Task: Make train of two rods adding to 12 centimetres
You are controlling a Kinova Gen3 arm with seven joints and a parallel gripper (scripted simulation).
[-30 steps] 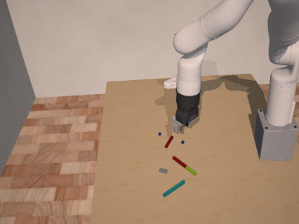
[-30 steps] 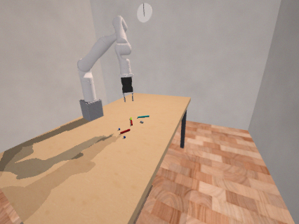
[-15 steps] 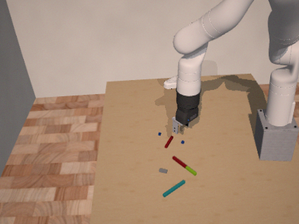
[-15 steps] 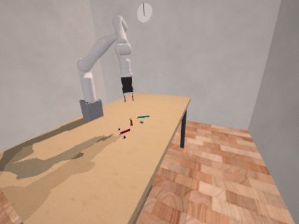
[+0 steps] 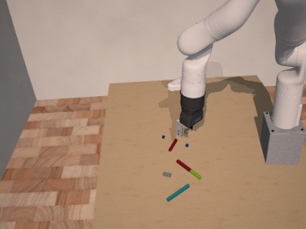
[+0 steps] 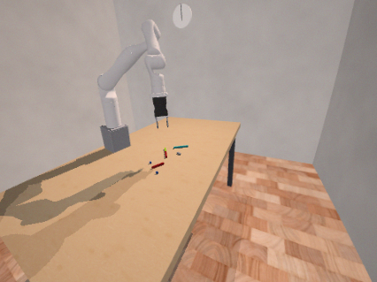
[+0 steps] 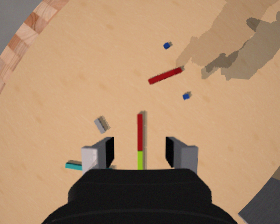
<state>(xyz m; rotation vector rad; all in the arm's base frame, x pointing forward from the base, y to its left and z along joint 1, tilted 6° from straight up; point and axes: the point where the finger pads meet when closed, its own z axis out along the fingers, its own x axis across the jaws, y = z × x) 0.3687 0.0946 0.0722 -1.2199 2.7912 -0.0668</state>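
A red rod [image 5: 183, 165] [image 6: 165, 155] [image 7: 140, 132] and a lime rod [image 5: 195, 174] [image 6: 165, 149] [image 7: 140, 160] lie flat, end to end in one straight line, with no gap visible between them. My gripper [image 5: 185, 131] [image 6: 163, 126] [image 7: 139, 147] is open and empty, high above the table. In the wrist view the two rods show between its fingers, far below; the lime rod's outer end is hidden by the gripper body. A second red rod [image 5: 173, 145] [image 6: 157, 165] [image 7: 165, 76] lies apart, turned another way.
One blue rod [image 5: 163, 136] [image 6: 157, 172] [image 7: 167, 45] and another blue rod [image 5: 187, 145] [image 6: 150, 163] [image 7: 186, 96] lie either side of the second red rod. A grey rod [image 5: 167, 174] [image 6: 179, 154] [image 7: 101, 125] and a turquoise rod [image 5: 178, 192] [image 6: 180, 147] [image 7: 74, 166] lie apart from the red-lime line.
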